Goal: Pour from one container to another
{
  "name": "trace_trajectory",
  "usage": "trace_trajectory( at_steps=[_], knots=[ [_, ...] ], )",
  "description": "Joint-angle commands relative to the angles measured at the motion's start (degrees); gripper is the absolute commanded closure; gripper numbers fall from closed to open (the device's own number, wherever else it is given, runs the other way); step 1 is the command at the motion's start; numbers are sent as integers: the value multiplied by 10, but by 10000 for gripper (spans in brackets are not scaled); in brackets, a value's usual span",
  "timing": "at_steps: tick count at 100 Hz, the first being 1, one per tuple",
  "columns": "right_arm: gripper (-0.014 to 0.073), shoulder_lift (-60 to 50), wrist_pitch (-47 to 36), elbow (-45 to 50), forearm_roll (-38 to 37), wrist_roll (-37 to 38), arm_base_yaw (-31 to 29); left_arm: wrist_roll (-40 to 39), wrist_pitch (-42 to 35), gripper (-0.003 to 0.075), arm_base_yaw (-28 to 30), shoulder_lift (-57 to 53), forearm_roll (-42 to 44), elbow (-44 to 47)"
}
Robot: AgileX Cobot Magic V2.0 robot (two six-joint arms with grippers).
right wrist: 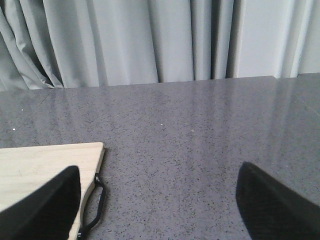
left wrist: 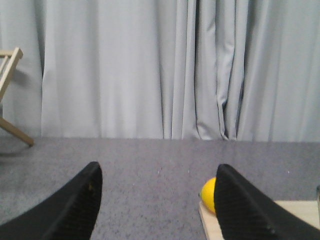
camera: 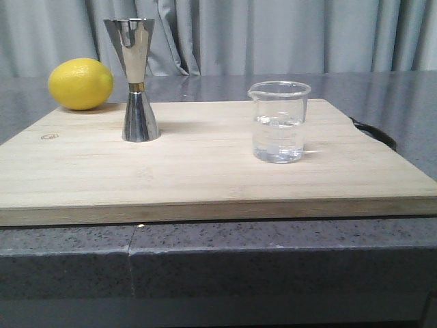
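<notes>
- On my front feed I see a pale wooden cutting board [camera: 205, 171] with a fine straight grain, lying flat on a dark grey speckled stone-look countertop [camera: 273, 253].
- The clear glass beaker [camera: 278, 121] stands upright on the right half of the board. It is cylindrical with a small pouring lip at its rim and is roughly half full of a clear liquid.
- The steel jigger [camera: 138, 80] stands upright on the left half of the board, well apart from the beaker. It is polished and mirror-bright, two cones meeting at a narrow waist, and taller than the beaker.
- A yellow lemon [camera: 80, 83], dimpled and oval, sits at the board's far left corner, behind and beside the jigger.
- A black loop handle [camera: 374, 131] curves out from the board's right edge.
- Pleated grey curtains [camera: 273, 34] hang behind the counter.
- My left gripper [left wrist: 157, 200] has its black, ribbed fingers partly open with nothing between them; it hangs over bare counter, with the lemon and a board corner just past one finger.
- My right gripper [right wrist: 157, 200] is spread wide and holds nothing, over the counter beside the board's handle corner.
</notes>
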Motion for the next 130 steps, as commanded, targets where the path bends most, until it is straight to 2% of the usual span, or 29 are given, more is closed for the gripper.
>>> trace_trajectory(
  at_steps=[1, 18, 35, 46, 71, 85, 95, 103, 112, 130],
  knots=[
    [20, 25, -11, -43, 0, -5, -2, -4, 19, 283, 1, 35, -6, -40],
    [20, 76, 43, -91, 3, -5, -2, -4, 109, 283, 1, 121, -6, -99],
    [20, 142, 115, -128, 3, -5, -2, -4, 101, 283, 1, 184, -14, -122],
    [20, 175, 130, -137, 3, -5, -2, -3, 97, 283, 0, 209, -35, -122],
    [20, 199, 128, -137, 3, -7, -2, 128, 125, 283, -34, 279, -166, -128],
    [20, 199, 128, -137, 4, -7, -2, 146, 186, 283, -38, 349, -170, -167],
    [20, 199, 129, -137, 4, -7, -2, 177, 194, 283, -38, 393, -174, -197],
    [20, 199, 129, -137, 4, -7, -2, 236, 189, 283, -35, 423, -216, -208],
    [20, 199, 129, -137, 4, -7, -2, 341, 194, 283, -13, 456, -322, -214],
    [20, 199, 129, -137, 4, -7, -2, 641, 271, 282, 64, 511, -587, -214]
  ],
)
